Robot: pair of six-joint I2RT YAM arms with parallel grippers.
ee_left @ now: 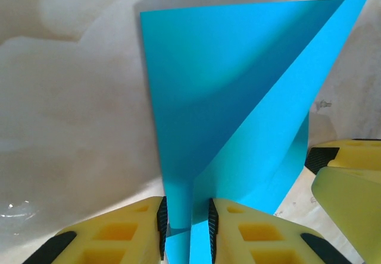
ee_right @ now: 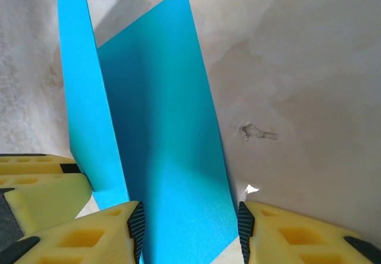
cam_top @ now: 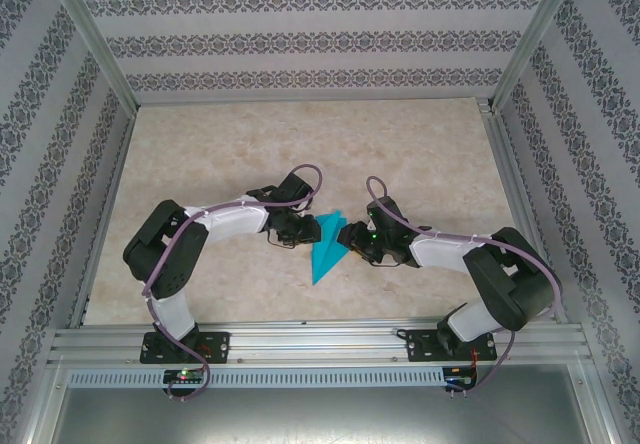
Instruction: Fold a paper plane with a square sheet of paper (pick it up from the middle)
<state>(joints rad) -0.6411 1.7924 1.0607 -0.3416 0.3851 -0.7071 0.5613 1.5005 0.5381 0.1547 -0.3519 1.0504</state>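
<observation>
The teal-blue sheet of paper point(cam_top: 328, 246), folded into a pointed dart shape with its tip toward the near edge, stands between my two grippers at the table's middle. My left gripper point(cam_top: 298, 228) comes at it from the left. In the left wrist view its jaws point(ee_left: 186, 228) stand narrow, and both pads are around the creased paper point(ee_left: 238, 85), whose two flaps spread upward. My right gripper point(cam_top: 354, 246) is on the paper's right side. Its jaws point(ee_right: 190, 228) stand wide apart, with one flat flap point(ee_right: 161, 145) between them and a small gap beside the right pad.
The tabletop point(cam_top: 300, 144) is pale and marble-patterned, bounded by aluminium rails point(cam_top: 310, 336) at the front and patterned walls around it. There is a small chip mark point(ee_right: 256, 132) in the surface right of the paper. The other arm's yellow finger point(ee_left: 351, 181) is close by.
</observation>
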